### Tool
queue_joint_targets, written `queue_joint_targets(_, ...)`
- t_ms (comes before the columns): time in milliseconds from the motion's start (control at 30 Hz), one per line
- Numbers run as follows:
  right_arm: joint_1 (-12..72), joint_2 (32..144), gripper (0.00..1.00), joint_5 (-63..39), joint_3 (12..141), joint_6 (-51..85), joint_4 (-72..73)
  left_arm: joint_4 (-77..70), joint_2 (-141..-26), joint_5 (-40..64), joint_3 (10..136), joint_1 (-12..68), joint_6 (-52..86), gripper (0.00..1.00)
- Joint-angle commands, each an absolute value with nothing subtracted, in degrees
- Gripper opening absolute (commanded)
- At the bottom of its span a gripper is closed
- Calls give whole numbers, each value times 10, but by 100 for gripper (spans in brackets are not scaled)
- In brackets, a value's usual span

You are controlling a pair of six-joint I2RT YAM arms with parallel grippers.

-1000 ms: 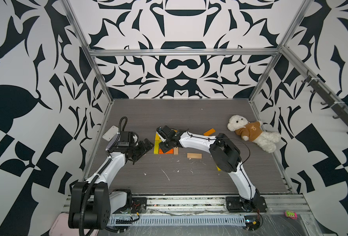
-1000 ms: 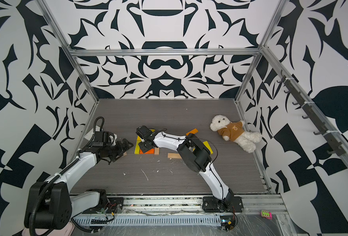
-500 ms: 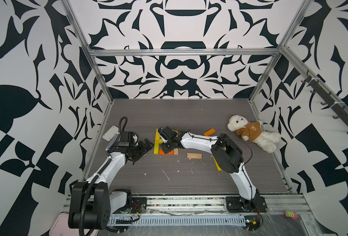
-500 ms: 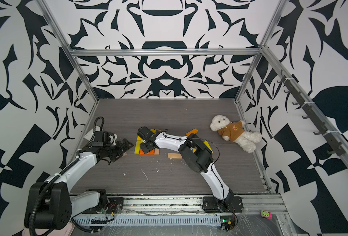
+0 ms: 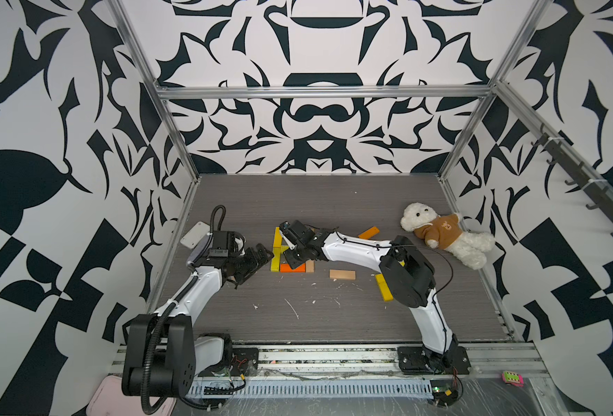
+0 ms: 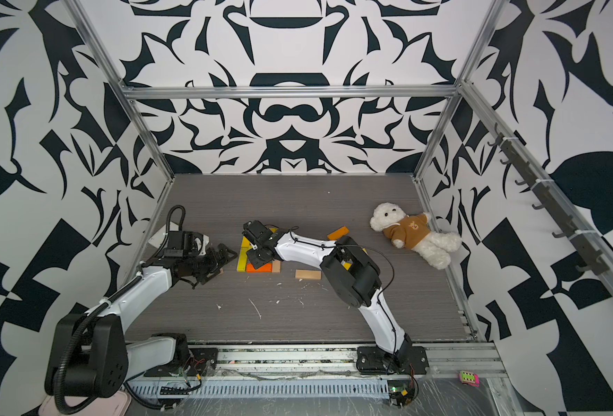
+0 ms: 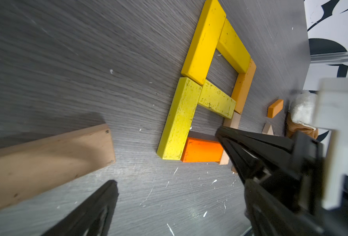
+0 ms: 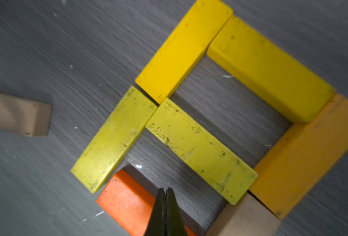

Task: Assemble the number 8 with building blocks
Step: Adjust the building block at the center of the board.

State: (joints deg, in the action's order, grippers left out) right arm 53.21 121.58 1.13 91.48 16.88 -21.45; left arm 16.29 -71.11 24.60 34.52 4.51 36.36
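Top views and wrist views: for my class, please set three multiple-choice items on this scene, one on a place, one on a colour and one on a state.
1. Where does the teddy bear lie?
A. By the left arm's base
B. On the right side of the table
C. On top of the blocks

2. What colour is the block right under the tips of the right gripper?
A. Blue
B. Green
C. Orange

3. How does the left gripper stand?
A. Open, holding nothing
B. Shut, empty
C. Shut on the teddy bear

Answers:
1. B: both top views show it lying near the right-hand wall.
2. C: the right wrist view shows the closed tips over the orange block.
3. A: the left wrist view shows its fingers spread wide with only table between them.
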Motion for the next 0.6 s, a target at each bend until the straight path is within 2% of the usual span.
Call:
queue_joint_targets(0, 531, 1150, 2, 25, 882, 188, -181, 144, -726, 271, 371, 45, 350, 99)
queue_joint_targets(567, 492, 1056, 2, 92, 744, 233, -212, 123, -844, 300, 425, 76, 329, 99)
